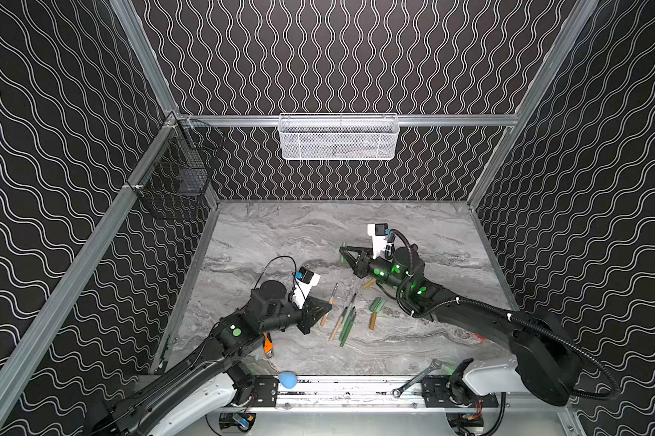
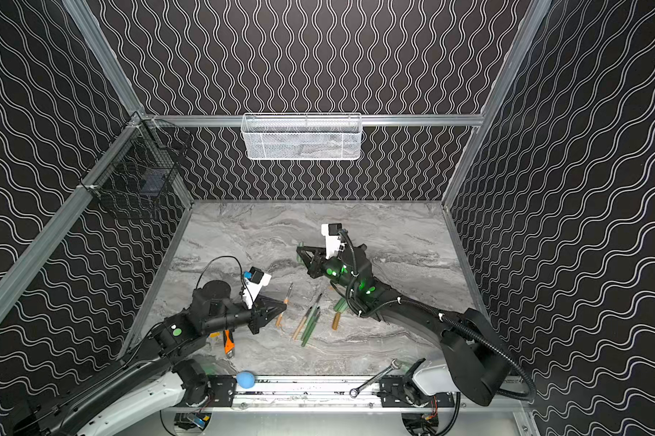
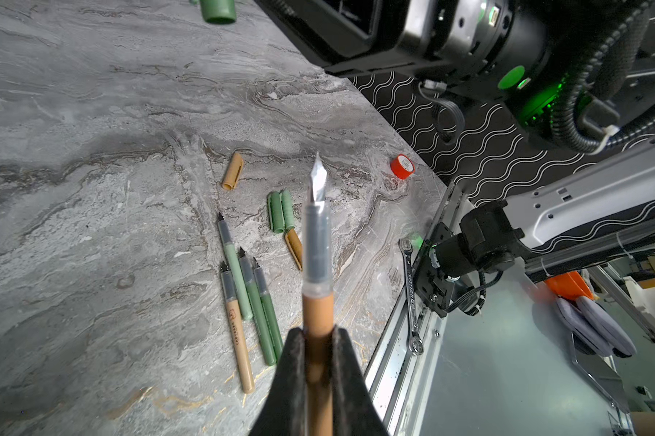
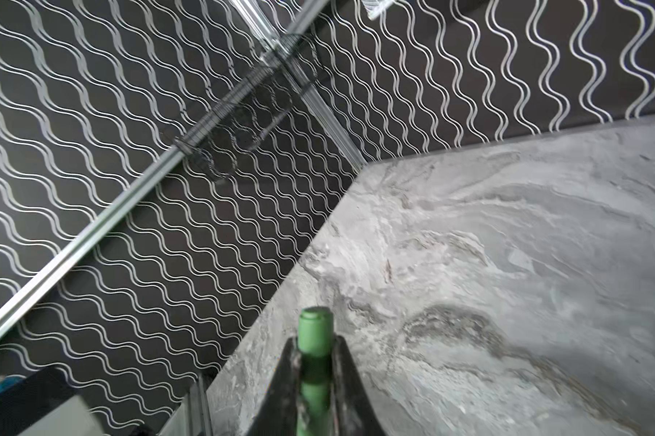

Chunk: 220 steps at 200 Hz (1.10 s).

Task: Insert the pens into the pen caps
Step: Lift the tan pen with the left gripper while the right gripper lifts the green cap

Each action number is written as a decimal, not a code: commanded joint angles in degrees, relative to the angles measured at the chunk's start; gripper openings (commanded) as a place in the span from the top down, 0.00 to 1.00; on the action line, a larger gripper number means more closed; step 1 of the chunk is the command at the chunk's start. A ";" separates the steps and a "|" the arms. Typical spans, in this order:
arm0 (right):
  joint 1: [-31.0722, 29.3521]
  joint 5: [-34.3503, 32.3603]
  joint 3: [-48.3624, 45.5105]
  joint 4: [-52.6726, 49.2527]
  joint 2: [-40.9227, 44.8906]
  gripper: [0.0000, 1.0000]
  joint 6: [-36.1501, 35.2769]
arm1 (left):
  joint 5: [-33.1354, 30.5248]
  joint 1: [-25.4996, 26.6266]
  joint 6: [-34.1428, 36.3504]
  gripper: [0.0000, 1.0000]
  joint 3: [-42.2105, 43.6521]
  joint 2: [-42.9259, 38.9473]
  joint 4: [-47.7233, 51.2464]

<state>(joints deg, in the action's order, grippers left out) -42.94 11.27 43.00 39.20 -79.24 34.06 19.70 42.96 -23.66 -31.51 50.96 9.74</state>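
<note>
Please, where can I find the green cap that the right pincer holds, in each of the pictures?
In a top view: green cap near the middle, at the right pincer's tip.
In a top view: also near the middle, at that tip.
Left wrist: far off, cut by the picture's edge.
Right wrist: close up, between the pincer's tips.
Shared landmark: the grey marble table.

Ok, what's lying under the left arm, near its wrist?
An orange-handled utility knife pokes out from beneath the left arm; the arm covers its far end. A yellow sliver beside it is mostly hidden.
</note>
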 commanded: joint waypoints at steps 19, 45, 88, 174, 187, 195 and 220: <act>-2.41 3.65 -2.01 11.62 0.73 0.94 -0.04 | -0.91 -1.18 0.60 1.00 -0.26 -0.45 -2.59; -4.02 4.73 -2.79 14.10 0.84 0.94 -1.16 | -0.81 -1.90 0.39 1.00 0.19 -1.57 -3.29; -5.20 4.48 -3.58 14.98 1.28 0.95 -2.25 | -1.07 -2.60 0.24 1.00 0.57 -2.34 -3.64; -5.98 5.60 -3.64 16.16 0.15 0.95 -2.40 | -1.01 -3.79 0.15 1.00 0.92 -3.33 -4.55; -6.13 5.78 -3.65 16.60 -0.08 0.95 -2.39 | -1.07 -3.93 0.20 1.00 0.92 -3.31 -4.38; -6.24 5.79 -3.58 16.61 -0.27 0.95 -2.42 | -1.08 -3.95 0.16 1.00 0.92 -3.49 -4.50; -6.37 5.78 -3.73 17.26 -0.78 0.95 -2.09 | -0.83 -4.06 0.22 1.00 0.92 -3.54 -4.76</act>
<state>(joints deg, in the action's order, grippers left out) -49.12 16.82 39.24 52.51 -79.55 31.90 18.41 39.00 -23.68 -30.63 47.46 7.84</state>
